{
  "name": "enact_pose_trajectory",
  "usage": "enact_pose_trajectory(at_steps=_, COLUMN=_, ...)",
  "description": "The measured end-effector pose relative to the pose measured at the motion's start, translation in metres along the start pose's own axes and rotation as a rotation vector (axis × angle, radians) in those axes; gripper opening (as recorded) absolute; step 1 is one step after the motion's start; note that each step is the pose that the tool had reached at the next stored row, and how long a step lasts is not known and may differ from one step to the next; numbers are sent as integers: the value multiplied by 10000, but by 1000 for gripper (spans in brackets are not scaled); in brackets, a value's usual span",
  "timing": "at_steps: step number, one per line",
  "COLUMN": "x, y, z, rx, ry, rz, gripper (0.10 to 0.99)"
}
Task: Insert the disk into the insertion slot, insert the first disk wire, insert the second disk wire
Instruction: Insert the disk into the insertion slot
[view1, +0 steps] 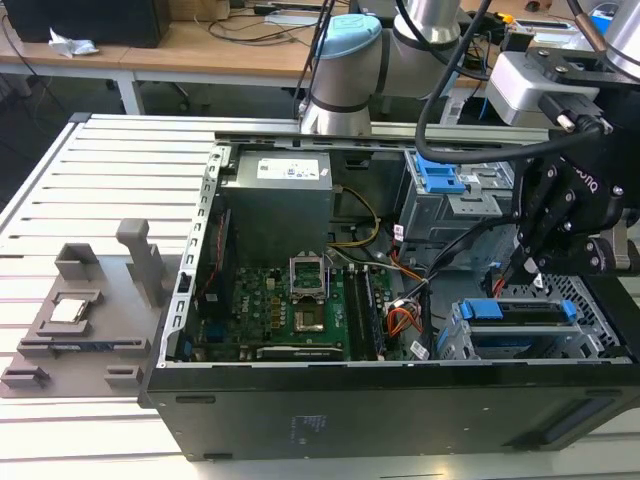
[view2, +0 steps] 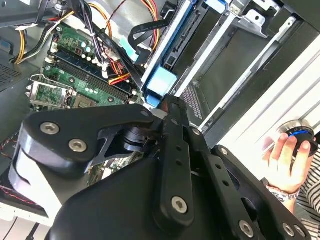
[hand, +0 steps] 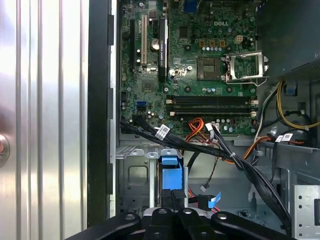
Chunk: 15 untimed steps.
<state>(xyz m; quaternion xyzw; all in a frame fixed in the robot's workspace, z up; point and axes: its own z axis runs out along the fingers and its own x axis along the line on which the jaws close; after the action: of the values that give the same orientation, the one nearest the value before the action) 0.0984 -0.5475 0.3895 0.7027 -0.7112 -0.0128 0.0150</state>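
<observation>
End effector: narrow, fingers together, hold unclear, just above disk | disk: seated in insertion slot, computer case near corner, exterior view's right | step: likely first-wire insertion | needs fine connector alignment among cables

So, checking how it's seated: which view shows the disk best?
The exterior view: the disk, in its blue carrier, spans the grey insertion slot. The second wrist view shows the disk edge-on, close up; the first wrist view, its blue tab.
</observation>
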Motion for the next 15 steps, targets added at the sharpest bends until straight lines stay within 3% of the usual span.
enact_pose_trajectory(at_steps=10, x=0, y=0, z=4, rx=0, ry=0, rz=0, gripper=106)
enact_pose_trajectory(at_steps=15, x=0, y=-3, z=92, rx=0, ry=-1, rz=0, gripper=106)
